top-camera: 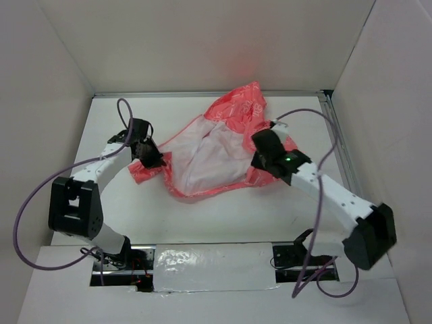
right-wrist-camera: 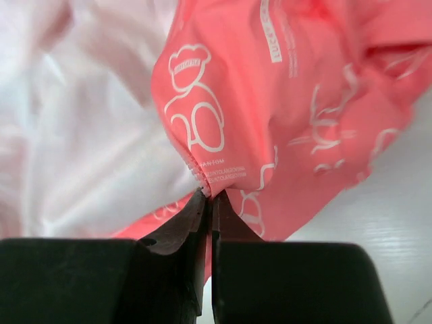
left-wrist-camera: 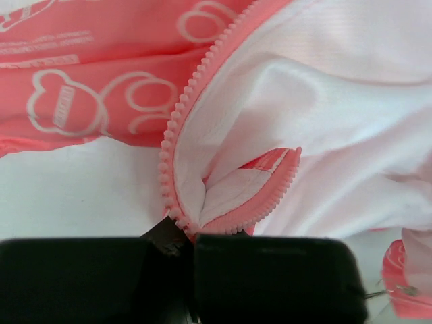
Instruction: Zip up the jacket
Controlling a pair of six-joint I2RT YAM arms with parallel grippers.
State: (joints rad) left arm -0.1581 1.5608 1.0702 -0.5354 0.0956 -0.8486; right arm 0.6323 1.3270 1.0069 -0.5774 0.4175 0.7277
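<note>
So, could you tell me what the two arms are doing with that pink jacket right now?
Two robot arms are setting up to zip a coral-pink hooded jacket that lies open on the white table, its white lining facing up. The left gripper is shut on one front edge at the zipper teeth. The right gripper is shut on the opposite edge. The edges lie well apart, so nothing is zipped yet.

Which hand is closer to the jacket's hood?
Right. The right hand pinches the jacket's edge close beside the hood. The left hand grips the opposite edge, farther from it.
</note>
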